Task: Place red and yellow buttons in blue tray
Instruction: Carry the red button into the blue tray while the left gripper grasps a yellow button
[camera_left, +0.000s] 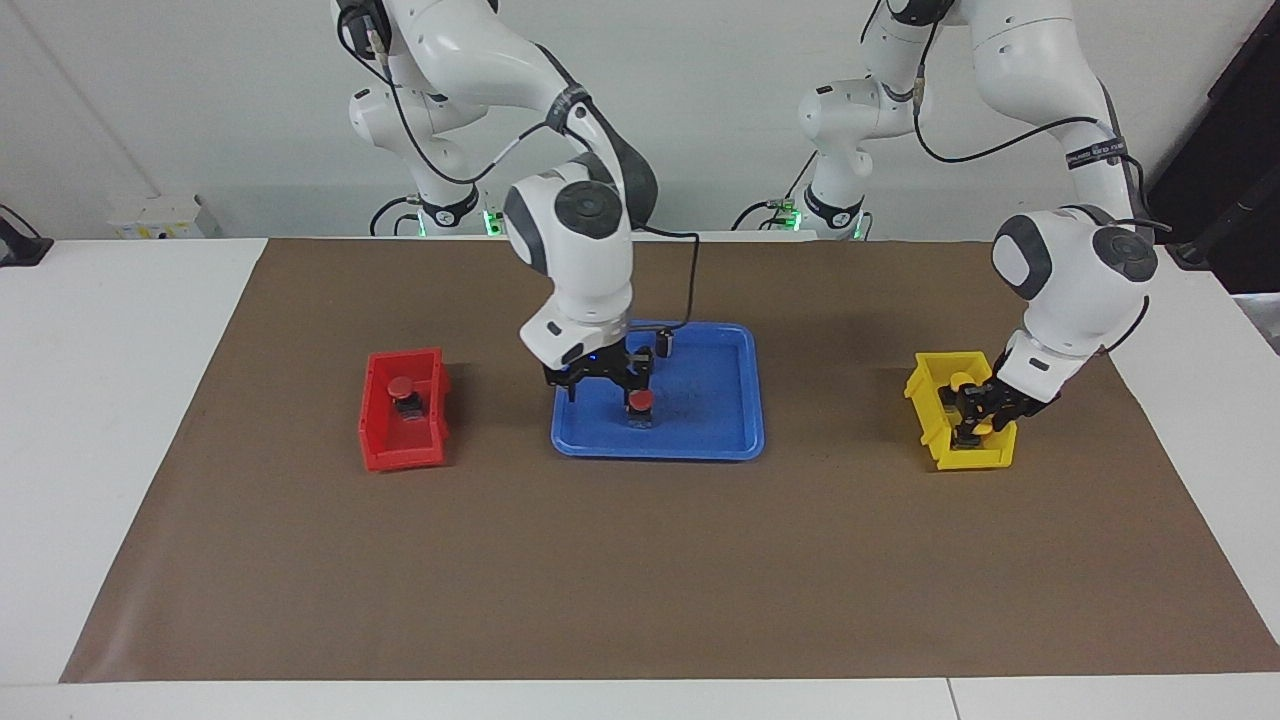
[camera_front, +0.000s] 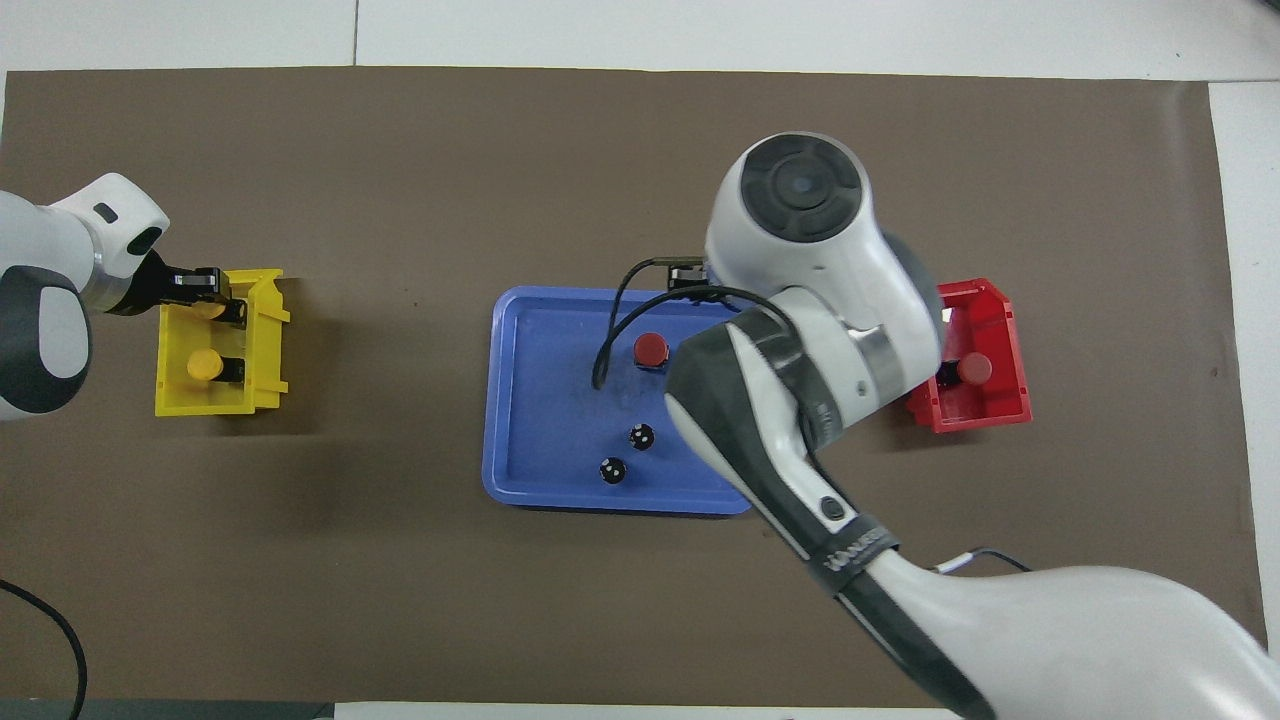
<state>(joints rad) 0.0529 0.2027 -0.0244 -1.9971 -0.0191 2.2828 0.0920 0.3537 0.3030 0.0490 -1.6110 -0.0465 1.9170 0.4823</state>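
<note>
One high camera faces the robots, one looks steeply down; both share the blue tray (camera_left: 720, 420)

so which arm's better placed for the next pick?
Left. The left gripper is down inside the yellow bin, closing on a yellow button. The right gripper is over the blue tray, beside the red button standing there.
</note>
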